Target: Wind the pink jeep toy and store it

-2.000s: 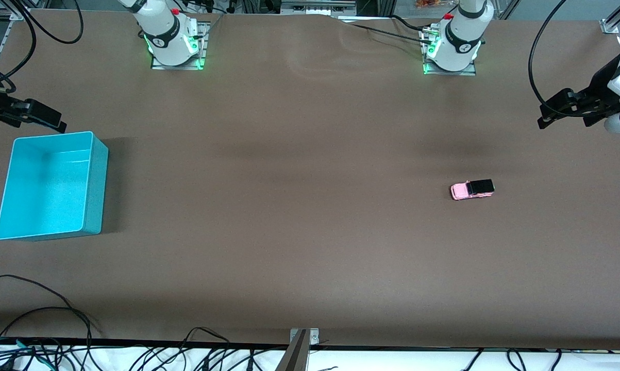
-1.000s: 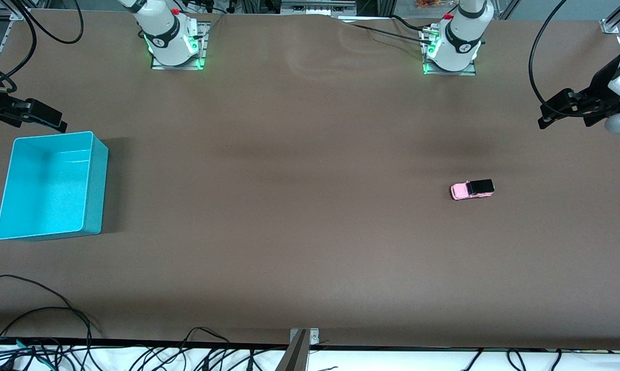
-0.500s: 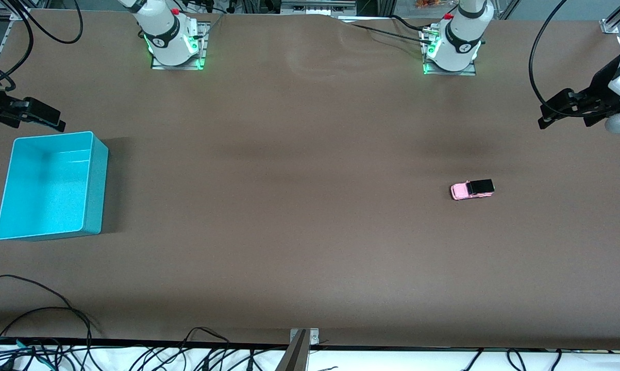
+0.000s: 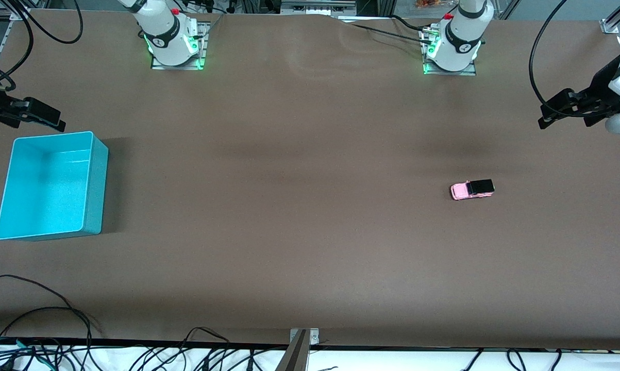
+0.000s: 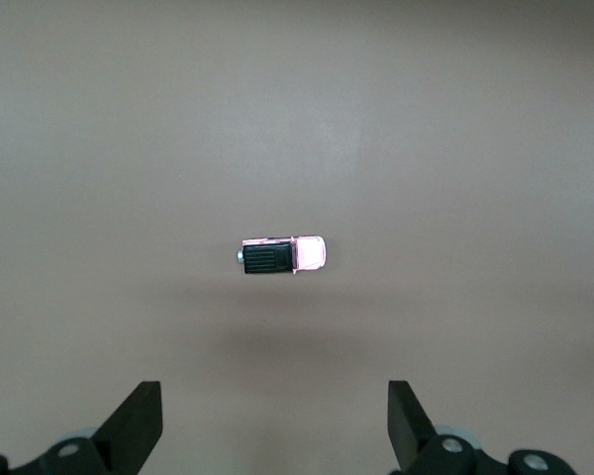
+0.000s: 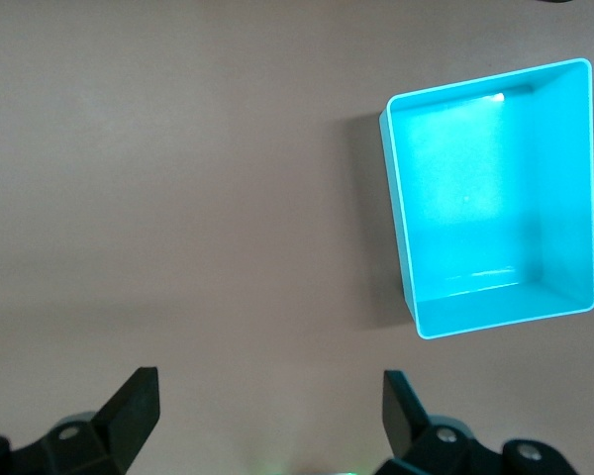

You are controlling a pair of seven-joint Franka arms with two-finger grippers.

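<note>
The pink jeep toy [image 4: 472, 189], tiny with a black roof section, stands on the brown table toward the left arm's end; it also shows in the left wrist view as the jeep [image 5: 283, 256]. My left gripper [image 4: 547, 116] hangs high over the table's edge at that end, open and empty [image 5: 272, 396]. My right gripper [image 4: 57, 121] hovers open over the table beside the turquoise bin [image 4: 96, 185], at the right arm's end. The bin [image 6: 564, 188] is empty.
Both arm bases [image 4: 173, 44] [image 4: 451, 49] stand at the table's edge farthest from the front camera. Loose black cables [image 4: 42, 319] lie along the edge nearest to that camera. A metal bracket [image 4: 303, 337] sits at the middle of that edge.
The right gripper has stayed still by the bin. The jeep, the bin and the left gripper have not moved.
</note>
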